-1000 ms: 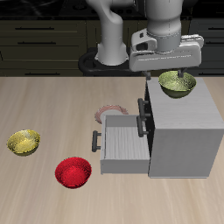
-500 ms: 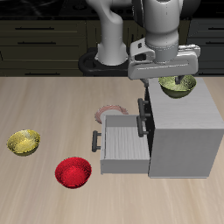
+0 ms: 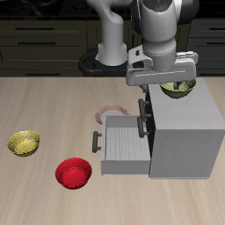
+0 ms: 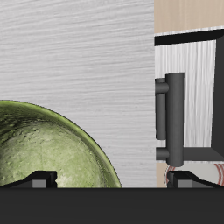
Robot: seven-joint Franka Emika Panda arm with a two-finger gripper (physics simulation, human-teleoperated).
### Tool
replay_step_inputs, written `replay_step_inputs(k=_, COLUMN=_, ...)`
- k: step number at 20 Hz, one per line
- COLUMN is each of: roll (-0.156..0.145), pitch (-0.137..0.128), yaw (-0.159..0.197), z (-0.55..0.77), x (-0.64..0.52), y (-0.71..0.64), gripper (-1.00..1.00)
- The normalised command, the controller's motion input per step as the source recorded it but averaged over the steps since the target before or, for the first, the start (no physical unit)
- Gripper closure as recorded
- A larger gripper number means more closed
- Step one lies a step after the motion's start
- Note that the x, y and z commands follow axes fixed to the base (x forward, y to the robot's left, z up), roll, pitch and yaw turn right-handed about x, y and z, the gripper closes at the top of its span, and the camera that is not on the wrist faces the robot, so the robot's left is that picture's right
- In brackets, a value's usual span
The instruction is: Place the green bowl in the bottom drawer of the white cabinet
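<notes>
Atop white cabinet (image 3: 185,119), hand (image 3: 179,81) spread, straddling green bowl (image 4: 48,149).

three bowls total: one green bowl (image 3: 179,87) on top of the white cabinet (image 3: 180,132), one yellow bowl (image 3: 24,142) and one red bowl (image 3: 74,173) off beside the cabinet, one open bottom drawer (image 3: 121,145), one plate (image 3: 109,112) by it

Shiny green bowl (image 3: 180,87) upright atop white cabinet (image 3: 185,132); bottom drawer (image 3: 120,145) pulled open.
</notes>
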Motion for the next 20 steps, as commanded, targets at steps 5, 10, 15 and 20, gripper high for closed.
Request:
replay_step_inputs(k=5, roll=0.058, pitch=-0.029, yaw=0.001, z=0.00, x=-0.06, y=0.14, gripper=1.00)
replay_step_inputs(k=10, roll=0.010, pitch=-0.027, yaw=0.020, z=0.10, x=-0.05, y=0.04, gripper=1.00)
replay_step_inputs(k=15, roll=-0.006, pitch=-0.026, yaw=0.005, z=0.07, x=-0.05, y=-0.08, gripper=1.00)
replay_step_inputs(k=20, roll=-0.016, pitch=-0.017, yaw=-0.003, z=0.08, x=-0.07, y=-0.21, gripper=1.00)
